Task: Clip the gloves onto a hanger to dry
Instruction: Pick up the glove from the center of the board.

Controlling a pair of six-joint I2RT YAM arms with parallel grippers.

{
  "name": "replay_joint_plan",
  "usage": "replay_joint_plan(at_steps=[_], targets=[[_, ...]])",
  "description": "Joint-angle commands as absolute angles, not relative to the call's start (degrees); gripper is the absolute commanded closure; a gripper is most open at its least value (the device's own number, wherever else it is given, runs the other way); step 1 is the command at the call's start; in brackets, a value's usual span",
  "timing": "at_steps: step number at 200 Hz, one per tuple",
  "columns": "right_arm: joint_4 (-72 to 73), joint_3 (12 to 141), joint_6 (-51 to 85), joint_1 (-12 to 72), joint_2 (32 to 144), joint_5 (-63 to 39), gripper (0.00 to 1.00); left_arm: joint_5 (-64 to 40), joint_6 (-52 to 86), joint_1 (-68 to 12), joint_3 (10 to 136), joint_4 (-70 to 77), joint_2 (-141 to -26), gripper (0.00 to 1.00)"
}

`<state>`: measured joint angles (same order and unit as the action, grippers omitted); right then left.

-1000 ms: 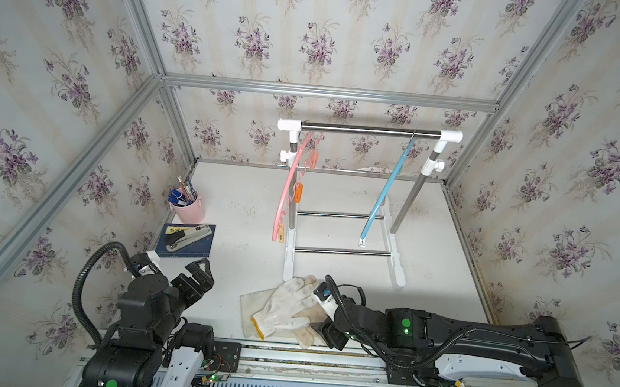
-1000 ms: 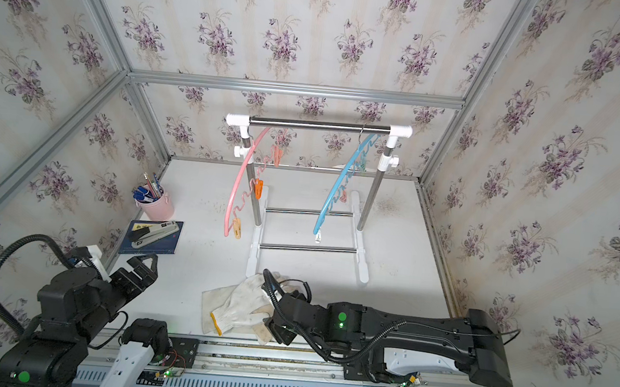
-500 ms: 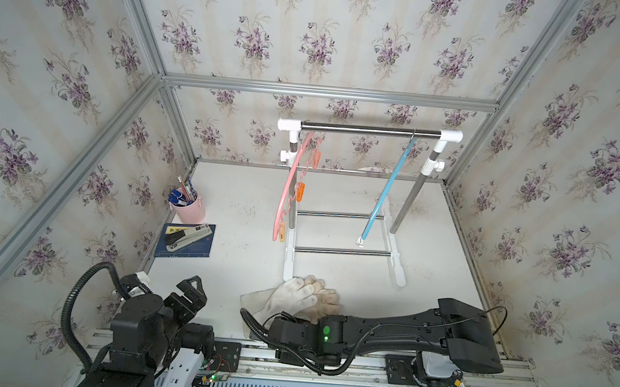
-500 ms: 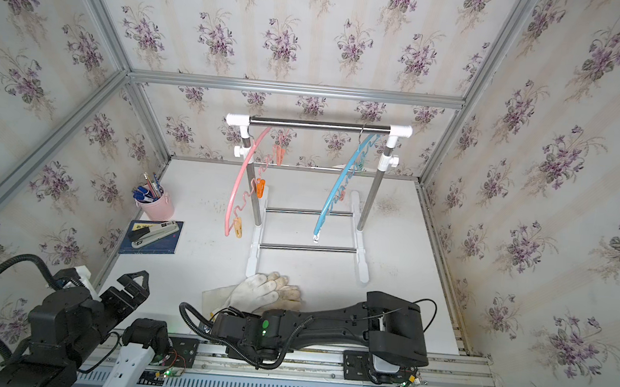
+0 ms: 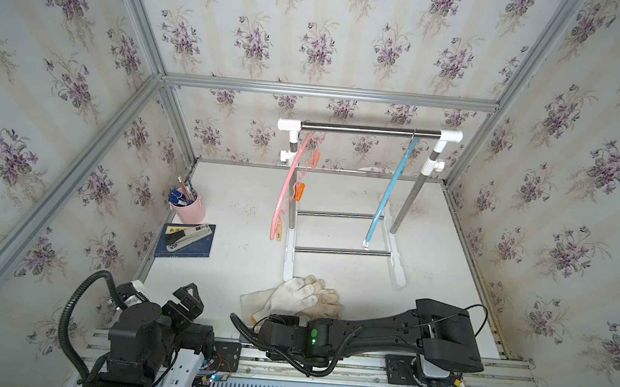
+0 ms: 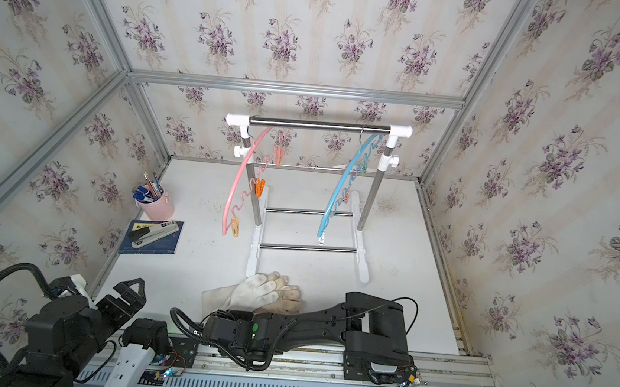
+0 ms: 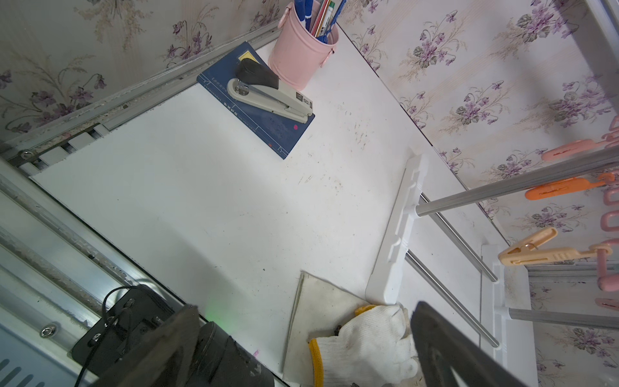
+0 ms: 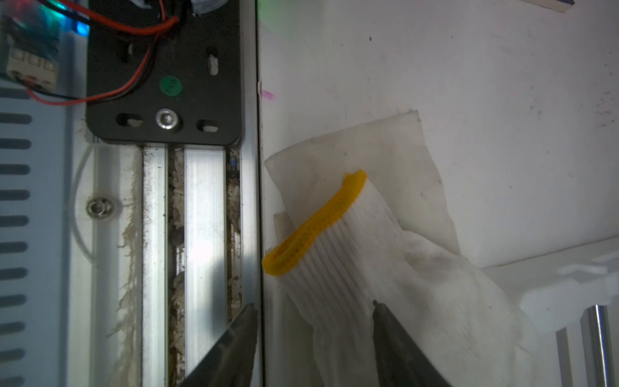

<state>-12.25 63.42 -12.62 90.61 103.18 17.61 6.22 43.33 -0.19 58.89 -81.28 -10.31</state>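
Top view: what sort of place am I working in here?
Probably a mock-up home laundry corner in a robot cell: floral wallpaper on an aluminium frame, a tabletop drying rack with clip hangers, and work gloves waiting.

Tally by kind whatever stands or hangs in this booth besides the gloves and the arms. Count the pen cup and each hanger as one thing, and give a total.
Hangers: 2 (pink hanger, blue hanger)
Drying rack: 1
Pink pen cup: 1
Stapler: 1
Blue notebook: 1
Total: 6
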Motion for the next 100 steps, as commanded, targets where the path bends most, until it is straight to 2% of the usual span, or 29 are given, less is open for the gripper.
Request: replay_joint_plan(at_steps=[1, 58, 100], targets=[[-9.8, 64.1, -15.7, 90.6, 104.7, 19.8, 0.44, 6.3, 44.0, -0.2, 58.3, -80.1, -10.1, 0.0], [-6.4, 63.7, -15.3, 90.5, 106.9, 20.4, 0.5, 6.7, 43.9, -0.2, 58.1, -80.2, -10.4, 0.0], [-5.4, 62.9, -15.3, 90.4, 107.0, 21.1, 0.64, 6.6, 44.1, -0.2, 57.8, -80.2, -10.3, 0.0]])
